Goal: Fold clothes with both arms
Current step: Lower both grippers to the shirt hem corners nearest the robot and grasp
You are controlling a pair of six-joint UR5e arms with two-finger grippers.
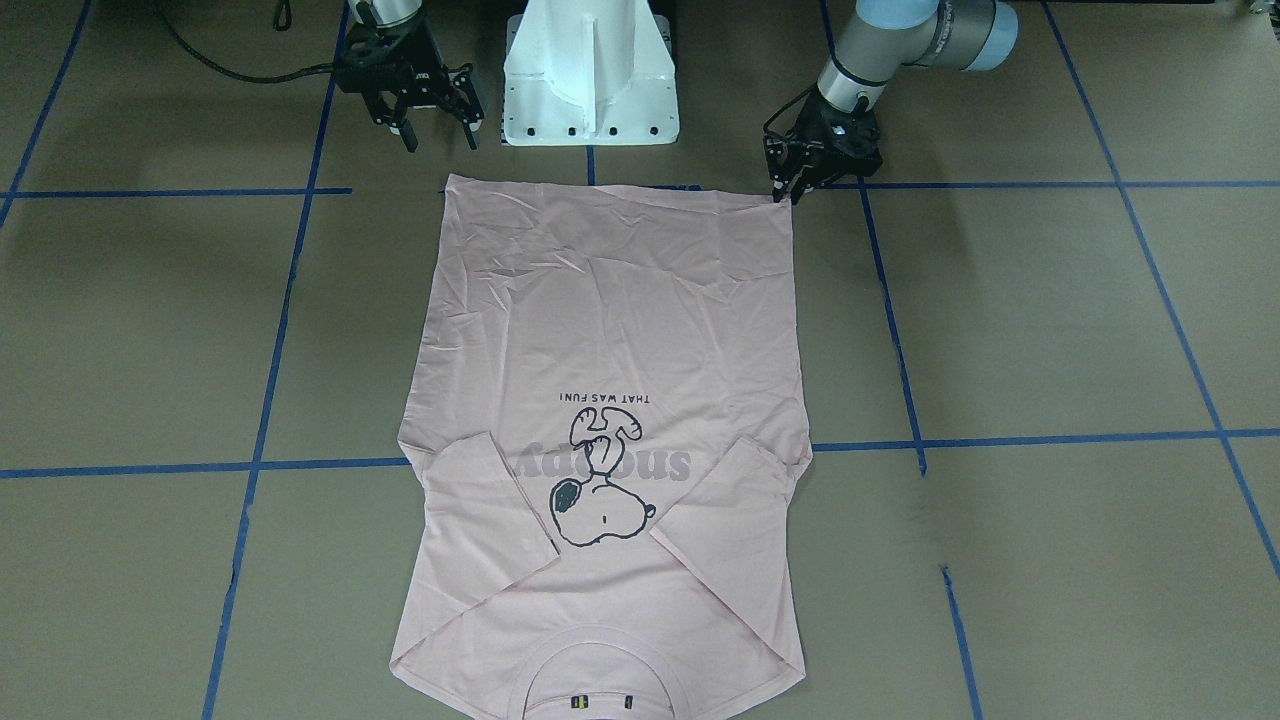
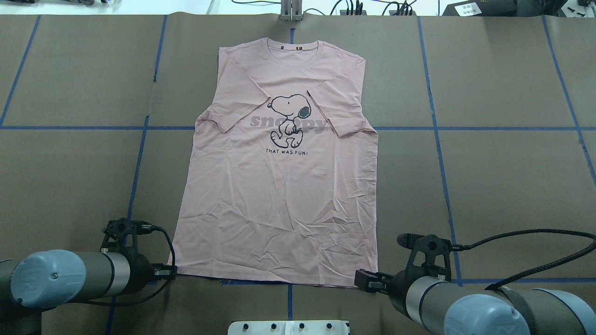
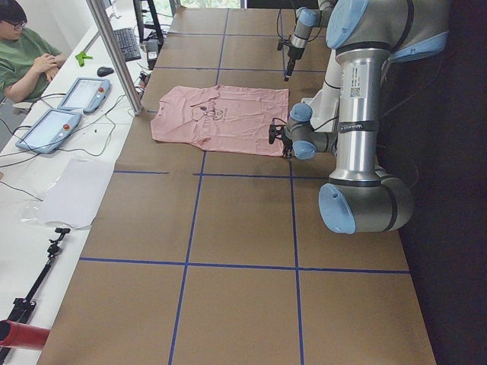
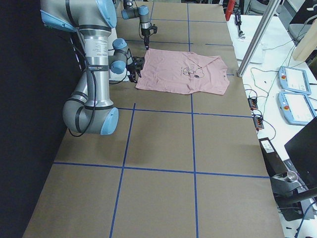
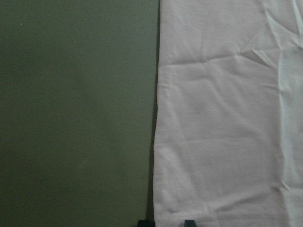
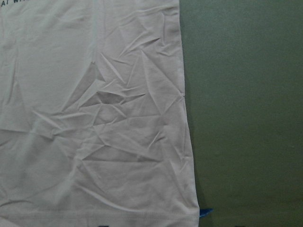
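The T-shirt is laid flat and print-up in the middle of the table, which is marked with blue tape lines. Its long axis runs straight away from the robot: the hem is at the near end, the collar at the far end. Both short sleeves are turned in over the chest, so that a roughly rectangular outline is left.

The left gripper is set at the hem's left corner, touching or all but touching the cloth. Its fingers are drawn close, and in the left wrist view the shirt's side edge is seen between the two tips. Whether the cloth is pinched cannot be told. The right gripper is held with its fingers spread wide, near the hem's right corner but apart from it, apparently above the table. Nothing is gripped by it.

The step in hand is judged to be the taking of both hem corners, so that the hem can be carried along the long axis toward the collar. The whole shirt lies on the far side of both grippers. The left corner is the better covered. The right gripper would need to be lowered onto its corner and closed before any lift, or the fold may be pulled askew.
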